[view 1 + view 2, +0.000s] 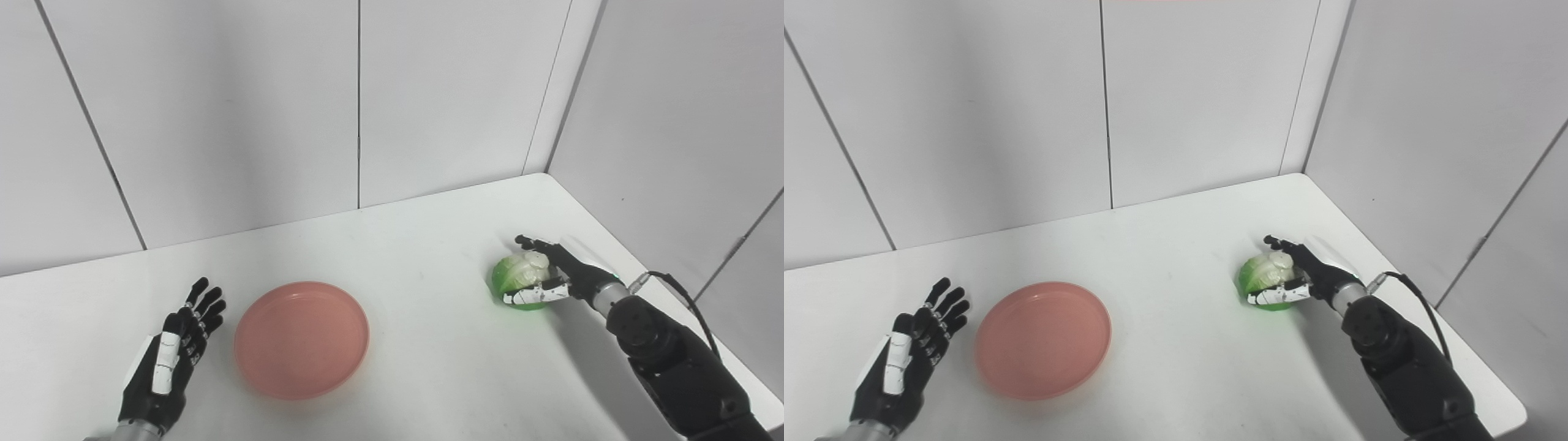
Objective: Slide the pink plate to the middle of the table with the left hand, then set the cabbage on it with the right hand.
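Observation:
The pink plate (301, 339) lies flat on the white table (416, 257), left of the table's middle. My left hand (174, 349) is open, fingers spread, just left of the plate and apart from it. The green and white cabbage (519, 278) sits on the table at the right. My right hand (560, 275) is wrapped around the cabbage from its right side, thumb in front and fingers behind; the cabbage rests on the table. In the right eye view the plate (1042, 340), cabbage (1265, 278), left hand (909, 352) and right hand (1304, 275) stand the same way.
White wall panels (361, 104) close the table at the back and right. The table's right edge (674, 294) runs close behind my right arm. Bare tabletop lies between plate and cabbage.

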Controlling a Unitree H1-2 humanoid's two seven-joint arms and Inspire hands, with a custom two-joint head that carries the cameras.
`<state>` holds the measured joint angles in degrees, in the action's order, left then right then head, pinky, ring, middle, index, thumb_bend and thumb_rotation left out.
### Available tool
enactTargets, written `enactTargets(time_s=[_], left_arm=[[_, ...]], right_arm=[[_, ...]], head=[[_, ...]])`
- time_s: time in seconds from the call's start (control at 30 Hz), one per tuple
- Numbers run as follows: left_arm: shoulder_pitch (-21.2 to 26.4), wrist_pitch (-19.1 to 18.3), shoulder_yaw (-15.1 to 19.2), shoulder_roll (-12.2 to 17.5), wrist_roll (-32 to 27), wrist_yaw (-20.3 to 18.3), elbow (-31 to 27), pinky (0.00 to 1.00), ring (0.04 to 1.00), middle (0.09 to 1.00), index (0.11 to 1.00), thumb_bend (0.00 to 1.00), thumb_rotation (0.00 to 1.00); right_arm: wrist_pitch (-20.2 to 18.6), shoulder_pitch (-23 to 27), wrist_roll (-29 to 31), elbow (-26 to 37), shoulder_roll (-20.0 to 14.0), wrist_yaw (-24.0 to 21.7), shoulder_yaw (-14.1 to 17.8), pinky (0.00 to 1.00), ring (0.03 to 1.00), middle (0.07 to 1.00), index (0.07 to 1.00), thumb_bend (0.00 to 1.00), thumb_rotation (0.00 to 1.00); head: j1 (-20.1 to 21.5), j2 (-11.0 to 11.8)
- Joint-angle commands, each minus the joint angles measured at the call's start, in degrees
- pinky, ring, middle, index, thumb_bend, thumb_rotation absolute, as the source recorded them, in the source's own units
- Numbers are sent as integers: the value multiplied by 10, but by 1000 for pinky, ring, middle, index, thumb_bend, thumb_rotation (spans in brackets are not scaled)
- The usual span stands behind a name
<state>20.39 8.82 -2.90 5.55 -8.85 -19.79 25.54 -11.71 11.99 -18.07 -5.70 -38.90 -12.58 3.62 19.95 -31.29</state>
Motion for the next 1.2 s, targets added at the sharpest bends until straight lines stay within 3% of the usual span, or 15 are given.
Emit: enactTargets(time_s=[0.0, 0.07, 0.1, 0.2, 0.37, 0.7, 1.1, 1.17], left_arm=[[-30, -35, 5, 25, 17, 14, 17, 968, 950, 959, 961, 929, 999], [-30, -36, 5, 25, 15, 13, 17, 968, 951, 961, 962, 933, 997], [-30, -36, 5, 25, 16, 14, 16, 964, 949, 960, 961, 937, 996], [-30, -41, 5, 24, 14, 14, 12, 966, 952, 962, 962, 933, 994], [-32, -47, 4, 26, 17, 16, 5, 969, 953, 963, 963, 937, 996], [-31, -52, 2, 23, 18, 17, 7, 972, 955, 962, 961, 933, 993], [-29, -54, -4, 14, 22, 24, 8, 983, 960, 965, 961, 909, 1000], [-29, -54, -6, 11, 22, 26, 10, 986, 960, 964, 960, 906, 1000]], right_arm=[[55, 19, 4, -6, -13, 24, 9, 730, 763, 776, 760, 991, 171], [87, 21, -4, -19, -14, 38, 7, 671, 687, 686, 640, 837, 86], [105, 22, -9, -27, -13, 49, 7, 595, 601, 581, 532, 627, 51], [129, 24, -9, -42, -3, 75, 13, 521, 522, 510, 492, 549, 10], [143, 26, -9, -54, 4, 94, 16, 492, 498, 492, 481, 528, 0], [125, 29, -1, -40, 17, 95, 18, 475, 477, 470, 498, 528, 0], [56, 50, -3, 45, 2, 39, 16, 436, 470, 467, 499, 529, 0], [41, 59, -3, 62, 0, 23, 13, 467, 498, 482, 490, 529, 0]], head=[[0, -1], [-1, -2], [-2, -3], [-3, -5], [-2, -6], [-10, -5], [-27, 1], [-33, 3]])
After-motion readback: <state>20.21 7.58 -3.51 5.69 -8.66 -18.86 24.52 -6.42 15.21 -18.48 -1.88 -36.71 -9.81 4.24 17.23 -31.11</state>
